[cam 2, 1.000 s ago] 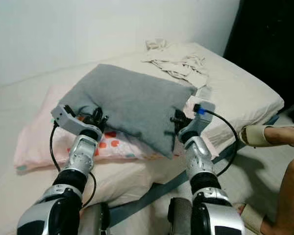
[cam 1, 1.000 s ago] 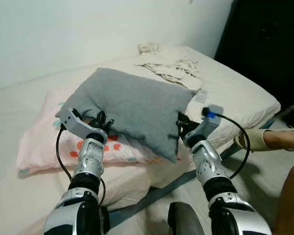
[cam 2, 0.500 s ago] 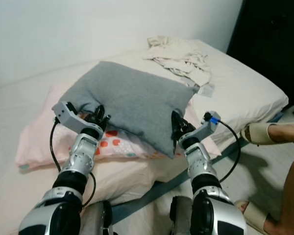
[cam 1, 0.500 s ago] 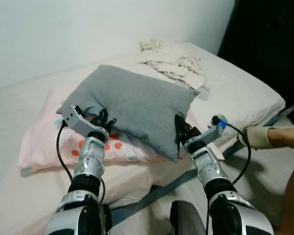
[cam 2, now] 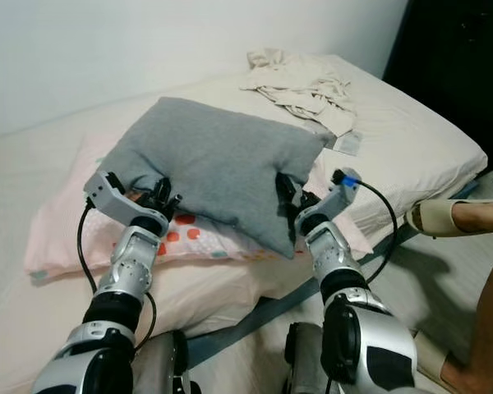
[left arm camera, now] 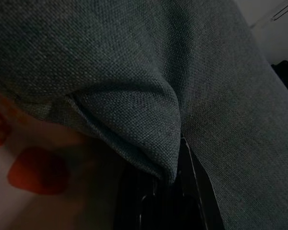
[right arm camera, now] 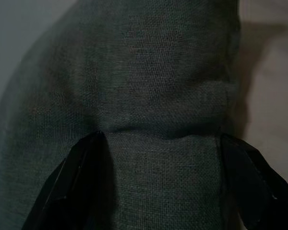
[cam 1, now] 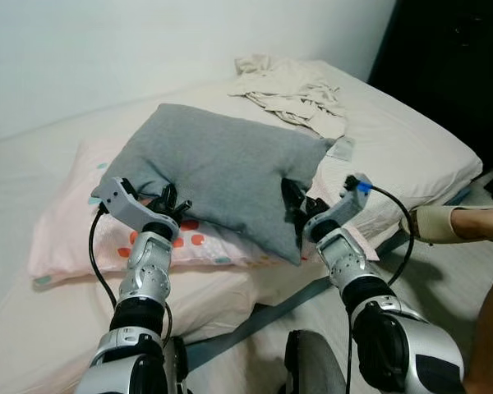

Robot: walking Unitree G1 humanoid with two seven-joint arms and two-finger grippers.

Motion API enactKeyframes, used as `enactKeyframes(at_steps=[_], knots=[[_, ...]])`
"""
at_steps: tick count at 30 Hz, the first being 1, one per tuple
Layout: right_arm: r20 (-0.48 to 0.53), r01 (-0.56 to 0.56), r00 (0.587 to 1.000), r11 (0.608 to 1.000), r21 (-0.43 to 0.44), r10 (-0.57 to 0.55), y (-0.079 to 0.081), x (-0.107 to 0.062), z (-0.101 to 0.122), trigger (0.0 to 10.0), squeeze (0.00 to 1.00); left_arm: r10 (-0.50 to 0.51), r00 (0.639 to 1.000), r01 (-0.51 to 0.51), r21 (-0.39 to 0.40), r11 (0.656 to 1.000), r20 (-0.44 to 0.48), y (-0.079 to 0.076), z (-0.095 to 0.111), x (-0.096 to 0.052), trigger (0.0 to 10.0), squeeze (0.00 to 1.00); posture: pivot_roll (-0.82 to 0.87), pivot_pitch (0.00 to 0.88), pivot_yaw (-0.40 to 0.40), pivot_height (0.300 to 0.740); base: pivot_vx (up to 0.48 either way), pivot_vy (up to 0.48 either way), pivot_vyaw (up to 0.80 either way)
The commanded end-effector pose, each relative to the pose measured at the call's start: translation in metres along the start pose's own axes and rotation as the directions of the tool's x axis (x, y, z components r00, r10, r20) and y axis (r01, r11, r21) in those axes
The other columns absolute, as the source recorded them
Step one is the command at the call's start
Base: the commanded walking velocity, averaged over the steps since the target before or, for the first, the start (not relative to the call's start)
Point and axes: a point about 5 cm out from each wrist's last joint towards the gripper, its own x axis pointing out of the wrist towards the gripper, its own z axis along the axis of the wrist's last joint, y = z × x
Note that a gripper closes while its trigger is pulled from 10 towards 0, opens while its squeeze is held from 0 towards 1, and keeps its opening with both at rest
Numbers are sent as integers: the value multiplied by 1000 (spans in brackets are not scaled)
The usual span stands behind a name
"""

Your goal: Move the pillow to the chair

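A: Where is the grey pillow (cam 1: 222, 172) right now?

B: On the bed (cam 1: 411, 156), lying across a pink spotted pillow (cam 1: 66, 238). The left tool (cam 1: 168, 203) sits at its near left corner. In the left wrist view a fold of grey cloth is bunched at the fingers, which looks like a pinch on the fabric. The right tool (cam 2: 286, 199) has its fingers spread wide astride the near right edge, pressed into the cloth and not yet clamped.

A: What might go wrong?

B: I'd judge the left pinch holds cloth only, so the filling could sag and slip the corner free on lifting. If the right side closes shallow, the pillow may swing. The crumpled cloth (cam 1: 292, 92) lies close by the pillow's far right corner.

A: Any writing?

B: None readable. A small tag (cam 1: 342, 148) lies beside the pillow's far corner, too small to read.
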Motion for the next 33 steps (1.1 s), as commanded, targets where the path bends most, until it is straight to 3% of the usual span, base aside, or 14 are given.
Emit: enactKeyframes(at_steps=[1,3,10,11,12,13,14,16,20,23,29,31,33], knots=[[-161,-88,984,993,-76,75,17,4,-28,10000,0,11,999,-10,25,1000,-44,4,-8,-5,0,0,51,225,-11,591,0,0,0],[-233,-116,969,982,-148,80,21,3,-40,10000,0,8,999,-7,29,1000,-41,4,-8,-6,0,0,48,220,-19,591,0,0,0],[-285,-88,958,963,-253,13,17,-2,-53,10000,0,6,999,-5,34,999,-35,3,-10,-8,0,0,41,212,-38,591,0,0,0],[-281,-60,960,964,-261,-16,14,-2,-53,7255,0,6,999,-5,36,999,-36,3,-11,-9,0,0,41,209,-39,591,0,0,0],[-275,-41,961,962,-271,-36,12,-3,-52,3608,0,9,999,-8,33,999,-36,3,-11,-10,0,0,40,205,-37,591,0,0,0],[-275,-41,961,962,-271,-36,12,-3,-52,3608,0,9,999,-8,33,999,-36,3,-11,-10,0,0,40,205,-37,591,0,0,0],[-268,-26,962,957,-288,-54,10,-4,-51,471,0,14,999,-14,26,1000,-35,3,-12,-10,0,0,40,205,-37,591,0,0,0],[-252,-17,965,945,-326,-69,7,-5,-49,0,0,14,999,-13,29,999,-37,2,-13,-10,0,0,39,195,-36,591,0,0,0],[-241,-15,968,936,-351,-75,6,-5,-47,0,0,14,999,-12,33,999,-38,1,-13,-11,0,0,38,192,-35,591,0,0,0],[-184,-7,979,882,-471,-91,-1,-7,-34,0,0,-2,998,7,76,997,-58,-4,-19,-13,0,0,32,179,-29,591,0,0,0],[-145,7,985,870,-493,-91,-3,-8,-28,0,0,-10,998,18,112,994,-67,-6,-22,-14,0,0,22,156,-21,591,0,0,0],[-118,15,989,860,-510,-87,-4,-9,-25,0,0,-19,998,28,135,990,-65,-7,-23,-14,0,0,15,138,-17,591,0,0,0],[-37,8,999,840,-543,-33,6,-6,-10,0,0,-44,998,51,217,975,-36,-13,-18,-13,0,0,4,120,-13,591,0,0,0]])
